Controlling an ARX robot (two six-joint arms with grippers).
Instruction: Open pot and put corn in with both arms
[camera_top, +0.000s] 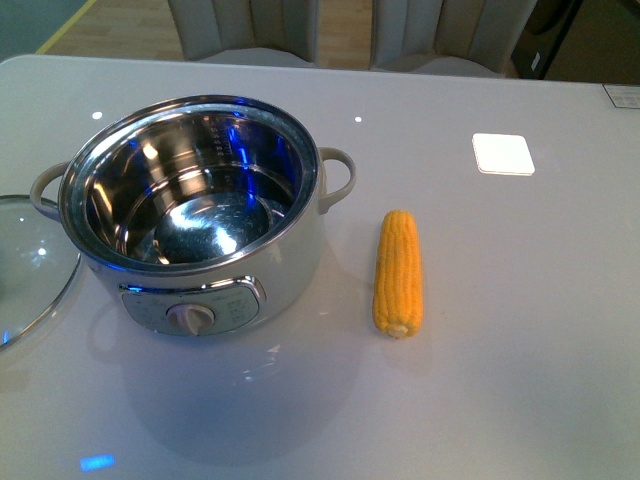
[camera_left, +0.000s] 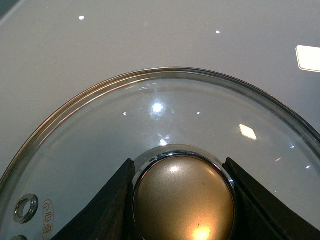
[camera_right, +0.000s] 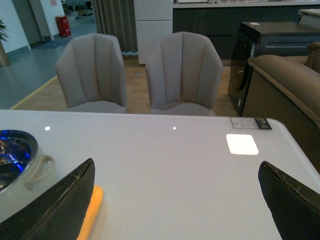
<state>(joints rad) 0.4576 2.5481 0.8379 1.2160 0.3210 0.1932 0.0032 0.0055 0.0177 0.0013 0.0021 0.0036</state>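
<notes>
White table, grey chairs; R tool spread, L tool at knob, grip unclear

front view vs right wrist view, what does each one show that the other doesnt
Only the front view shows the whole shiny steel inside of the large round white electric pot, its front dial, the round glass lid left of it and the whole husked yellow corn cob. Only the right wrist view shows the right gripper, open wide, and a brown sofa. Both share the white table, the pot's side handle, some corn and a white square patch.
</notes>
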